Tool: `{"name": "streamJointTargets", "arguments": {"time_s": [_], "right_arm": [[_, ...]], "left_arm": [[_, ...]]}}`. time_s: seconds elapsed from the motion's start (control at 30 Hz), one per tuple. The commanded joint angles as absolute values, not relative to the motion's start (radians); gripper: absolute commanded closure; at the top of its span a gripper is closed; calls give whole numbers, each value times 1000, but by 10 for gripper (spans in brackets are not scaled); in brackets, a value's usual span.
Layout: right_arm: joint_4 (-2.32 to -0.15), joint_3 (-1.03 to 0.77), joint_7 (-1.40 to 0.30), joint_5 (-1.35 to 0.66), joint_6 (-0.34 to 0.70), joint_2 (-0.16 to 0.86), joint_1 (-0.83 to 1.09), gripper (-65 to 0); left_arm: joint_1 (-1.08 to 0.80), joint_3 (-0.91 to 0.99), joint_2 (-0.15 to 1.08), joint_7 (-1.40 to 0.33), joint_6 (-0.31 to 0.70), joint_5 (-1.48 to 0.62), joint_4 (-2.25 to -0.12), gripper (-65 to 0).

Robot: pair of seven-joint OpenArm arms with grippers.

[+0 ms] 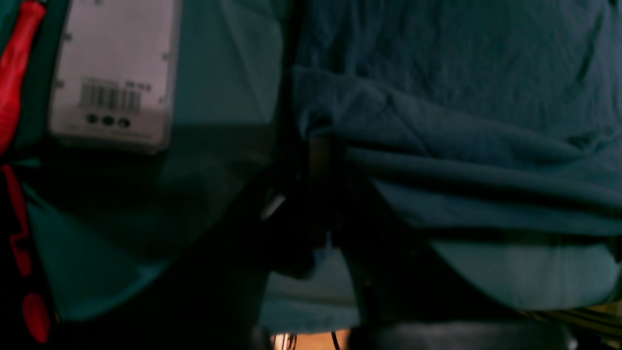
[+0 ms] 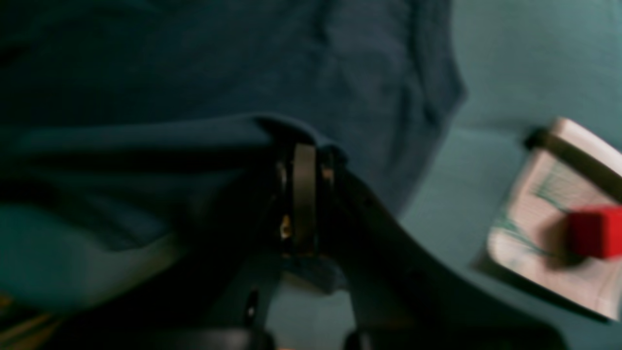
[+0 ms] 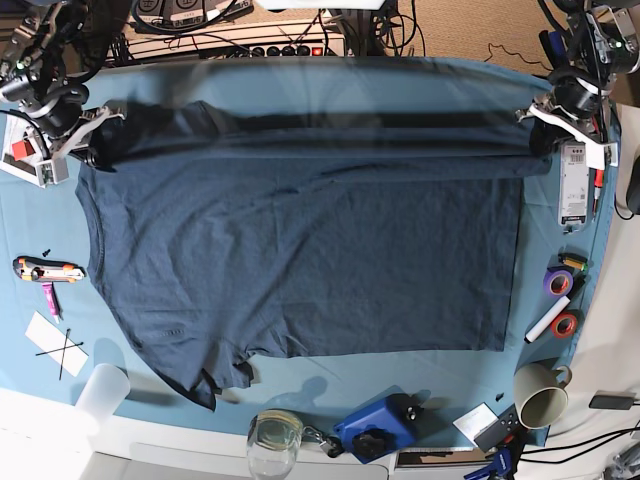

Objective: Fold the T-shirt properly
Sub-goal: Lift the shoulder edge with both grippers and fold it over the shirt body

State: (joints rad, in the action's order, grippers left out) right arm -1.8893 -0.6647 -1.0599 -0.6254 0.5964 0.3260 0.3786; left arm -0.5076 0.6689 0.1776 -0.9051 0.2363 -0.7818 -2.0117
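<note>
Two tools, both clamped on the far hem of the T-shirt [image 3: 310,260]: left tool [image 3: 540,112] near the bench's far right corner, right tool [image 3: 88,128] near its far left corner. Garment spread flat across the teal cloth [image 3: 420,385], far edge raised between the two grips, collar toward the left edge.

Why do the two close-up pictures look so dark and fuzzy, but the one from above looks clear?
Left wrist view: the T-shirt and the white label are fairly sharp, but the left pincer is lost in deep shadow. Right wrist view: dim and soft all over, the red block smeared. Base view: bright, even light, with creases in the shirt easy to see.
</note>
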Motion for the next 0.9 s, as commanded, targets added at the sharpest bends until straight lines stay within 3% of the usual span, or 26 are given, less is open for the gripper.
{"name": "streamJointTargets", "arguments": {"time_s": [0.0,0.3,0.6,0.87], "right_arm": [[-1903,-678,-1017,-606,579,347,365,0],[-1886,-669,-981,-542,579,347,289,0],[-1642,-668,-936,-542,612,348,161,0],[-1515,-659,-932,-536,617,350,7,0]], "left_arm": [[-510,676,189,-882,237,-786,-2025,0],[-505,543,189,-817,233,-699,-2025,0],[-372,453,195,-765,156,-464,-2020,0],[-238,453,221,-759,154,-464,-1826,0]]}}
